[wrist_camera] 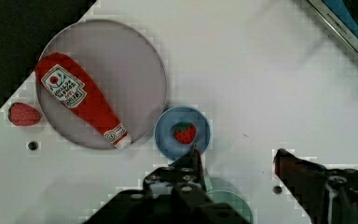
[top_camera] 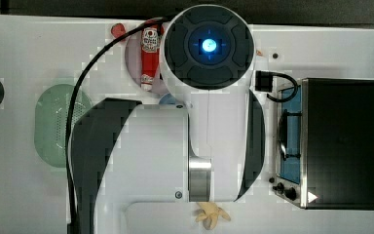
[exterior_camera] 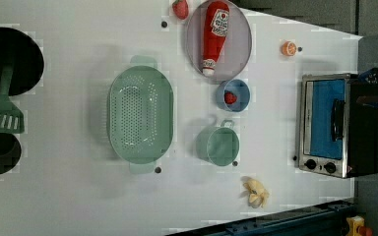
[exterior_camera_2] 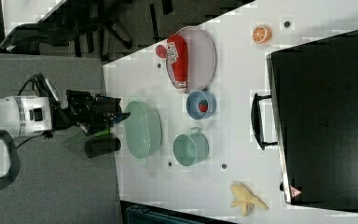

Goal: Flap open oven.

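Note:
The oven (top_camera: 341, 144) stands at the top view's right, a black box with a silver front frame. Its blue glass door (exterior_camera: 325, 118) looks shut, with the bar handle (exterior_camera: 338, 119) across it and two black knobs (exterior_camera: 320, 165) beside it. In the right view the handle (exterior_camera_2: 257, 121) sticks out from the oven (exterior_camera_2: 328, 116) front. My gripper (wrist_camera: 240, 156) is open with nothing between its fingers. It hovers above the table over a blue bowl, apart from the oven, whose corner (wrist_camera: 349, 28) shows in the wrist view. My gripper (exterior_camera_2: 116, 114) also shows on the right view's left.
A grey plate (exterior_camera: 241, 44) carries a ketchup bottle (exterior_camera: 215, 34). Near it are a blue bowl (exterior_camera: 241, 96) holding a strawberry, a green cup (exterior_camera: 219, 145), a green colander (exterior_camera: 140, 120), a peeled banana (exterior_camera: 257, 192), an orange slice (exterior_camera: 289, 48) and a loose strawberry (exterior_camera: 179, 8). Black pans and a green spatula (exterior_camera: 2, 110) lie at the left view's left.

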